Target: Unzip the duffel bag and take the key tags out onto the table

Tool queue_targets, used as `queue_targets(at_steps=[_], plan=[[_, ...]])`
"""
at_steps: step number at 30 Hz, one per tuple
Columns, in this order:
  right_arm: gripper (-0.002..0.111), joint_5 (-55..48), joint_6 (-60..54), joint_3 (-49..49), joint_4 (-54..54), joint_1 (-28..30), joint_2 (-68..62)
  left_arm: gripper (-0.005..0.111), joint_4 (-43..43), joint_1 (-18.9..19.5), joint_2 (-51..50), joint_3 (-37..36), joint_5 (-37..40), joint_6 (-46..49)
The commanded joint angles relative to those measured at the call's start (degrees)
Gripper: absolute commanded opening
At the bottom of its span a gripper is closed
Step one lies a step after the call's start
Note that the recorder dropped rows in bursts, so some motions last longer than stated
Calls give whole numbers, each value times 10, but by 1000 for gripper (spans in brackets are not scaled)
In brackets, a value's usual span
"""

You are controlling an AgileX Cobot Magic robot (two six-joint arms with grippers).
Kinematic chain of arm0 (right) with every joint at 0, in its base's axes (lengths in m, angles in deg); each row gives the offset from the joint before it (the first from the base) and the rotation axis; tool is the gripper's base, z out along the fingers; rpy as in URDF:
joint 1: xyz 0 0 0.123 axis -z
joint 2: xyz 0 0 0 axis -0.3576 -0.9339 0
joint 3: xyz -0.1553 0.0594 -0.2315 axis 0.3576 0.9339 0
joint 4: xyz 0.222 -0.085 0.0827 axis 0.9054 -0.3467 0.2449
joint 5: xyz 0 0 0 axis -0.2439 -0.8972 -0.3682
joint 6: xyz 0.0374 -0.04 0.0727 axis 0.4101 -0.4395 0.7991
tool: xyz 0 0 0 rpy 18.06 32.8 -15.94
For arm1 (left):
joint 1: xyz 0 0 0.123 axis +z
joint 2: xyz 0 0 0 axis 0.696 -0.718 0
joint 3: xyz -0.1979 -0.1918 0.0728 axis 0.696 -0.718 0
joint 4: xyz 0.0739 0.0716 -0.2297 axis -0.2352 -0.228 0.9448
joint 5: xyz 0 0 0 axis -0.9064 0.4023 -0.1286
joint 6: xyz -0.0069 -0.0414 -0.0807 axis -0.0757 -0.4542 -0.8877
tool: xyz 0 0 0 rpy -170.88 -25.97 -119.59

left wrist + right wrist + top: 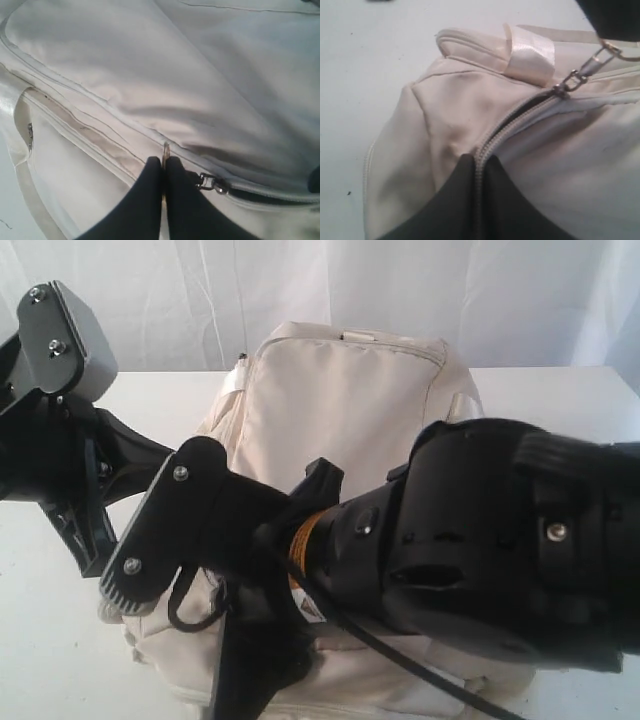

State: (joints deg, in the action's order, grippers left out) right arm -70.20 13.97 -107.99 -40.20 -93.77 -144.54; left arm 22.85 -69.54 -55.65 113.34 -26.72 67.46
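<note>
**Exterior view.** The duffel bag point(350, 410) lies mid-way across the white table point(60, 660), with one broad cream panel facing up. Its long axis appears to run from the near edge toward the white backdrop point(500, 290). The left arm point(60, 460) and the right arm point(480, 550) hide its near half. Neither pincer's tips can be made out here.

**Left wrist view.** The left gripper point(164, 162) is pressed shut on the zipper pull point(165, 149), a metal ring standing between the fingertips. The slider point(210, 182) sits just beside them. A dark slit of parted zipper point(270, 196) runs away from it along the bag.

**Right wrist view.** The right gripper point(476, 159) is closed narrow on the bag. The zipper teeth run between its fingers toward the slider and the bag's rounded end, where a satin webbing loop point(530, 55) lies. Bare table shows beyond.
</note>
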Motion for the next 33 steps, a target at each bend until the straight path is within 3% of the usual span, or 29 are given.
queue_targets(at_steps=[1, 7, 12, 23, 29, 33], plan=[[0, -65, -6, 3, 30, -34, 4, 0, 9, 1, -2, 2, -33, -5], [0, -158, -2, 9, 30, -41, 15, 0, 9, 1, -2, 2, -42, -5], [0, -173, 36, 49, 19, -41, 47, 0, 9, 1, -2, 2, -42, -6], [0, -285, 256, 165, -154, -40, 134, 0, 7, 1, -2, 2, -45, -16], [0, -335, 318, 211, -187, 14, 174, 0, -9, 2, -2, 2, -50, -42], [0, -347, 318, 219, -201, 85, 187, 0, -34, 3, -2, 2, -55, -70]])
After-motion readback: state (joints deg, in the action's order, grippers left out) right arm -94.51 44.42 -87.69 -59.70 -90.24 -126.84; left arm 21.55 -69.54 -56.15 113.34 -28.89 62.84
